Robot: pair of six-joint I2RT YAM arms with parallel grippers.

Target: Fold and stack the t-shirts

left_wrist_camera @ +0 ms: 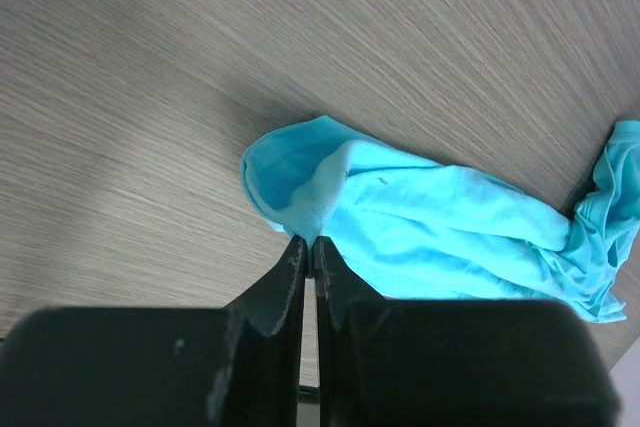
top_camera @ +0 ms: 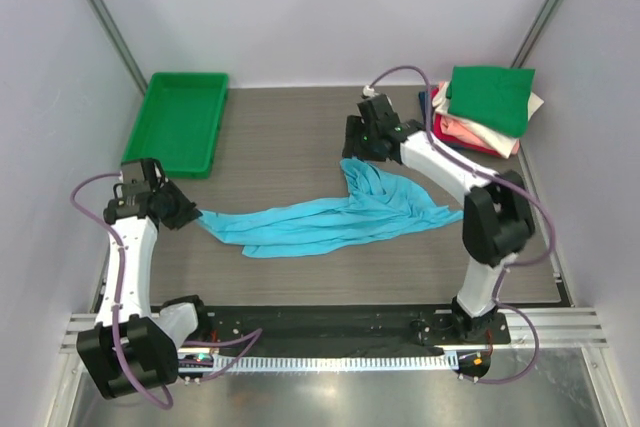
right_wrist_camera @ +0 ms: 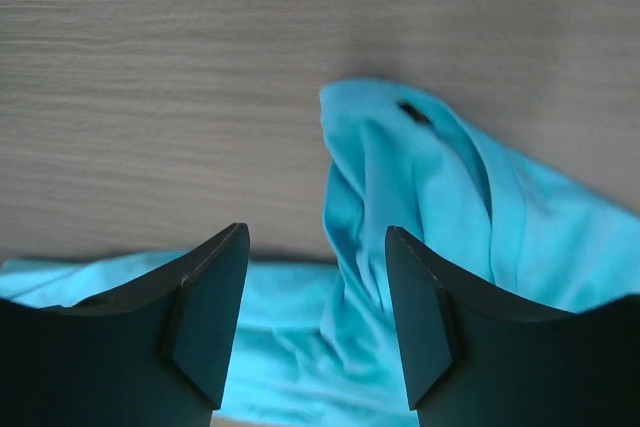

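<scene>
One turquoise t-shirt point(top_camera: 330, 217) lies stretched in a crumpled band across the middle of the wood-grain table point(top_camera: 280, 137) in the top view. Its left end meets the left gripper point(top_camera: 188, 215), and its bunched far corner sits just below the right gripper point(top_camera: 362, 150). A stack of folded t-shirts point(top_camera: 485, 107) (a green one on top) sits at the far right corner, and a green tray point(top_camera: 180, 122) at the far left. In the left wrist view the fingers point(left_wrist_camera: 285, 282) press nearly together, pinching the shirt's hem. In the right wrist view the fingers point(right_wrist_camera: 205, 317) are spread wide over a raised fold of cloth, holding nothing.
</scene>
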